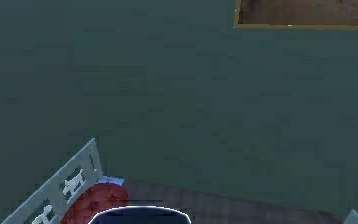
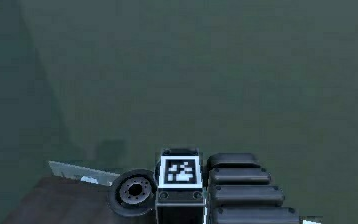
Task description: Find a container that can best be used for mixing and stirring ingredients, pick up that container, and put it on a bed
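jaws low against green wall (image 2: 187, 70), load indiscernible

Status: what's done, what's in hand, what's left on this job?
Done: seems to be at a bed, with grey panel and red cushion under the green wall. In hand: can't tell whether the hand by the white marker holds anything. Left: the drop; a white-rimmed round thing at the forward view's bottom can't be identified.

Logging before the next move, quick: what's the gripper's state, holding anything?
Gripper: state cannot be told; its far end can't be made out, so whether it holds anything cannot be told either.
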### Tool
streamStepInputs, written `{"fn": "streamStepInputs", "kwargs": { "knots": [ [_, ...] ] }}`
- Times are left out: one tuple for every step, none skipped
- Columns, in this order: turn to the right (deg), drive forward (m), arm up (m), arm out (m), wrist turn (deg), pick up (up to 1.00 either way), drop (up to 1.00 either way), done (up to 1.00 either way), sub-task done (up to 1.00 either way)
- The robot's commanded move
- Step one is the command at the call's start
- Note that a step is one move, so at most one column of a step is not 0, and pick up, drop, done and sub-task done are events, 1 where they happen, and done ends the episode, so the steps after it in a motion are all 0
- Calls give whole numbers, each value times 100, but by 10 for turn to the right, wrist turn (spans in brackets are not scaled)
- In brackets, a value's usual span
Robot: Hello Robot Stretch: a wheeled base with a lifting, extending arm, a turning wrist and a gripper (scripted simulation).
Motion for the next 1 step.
{"fn": "streamStepInputs", "kwargs": {
  "knots": [
    [-90,0,0,0,0,0,0,0,0]
  ]
}}
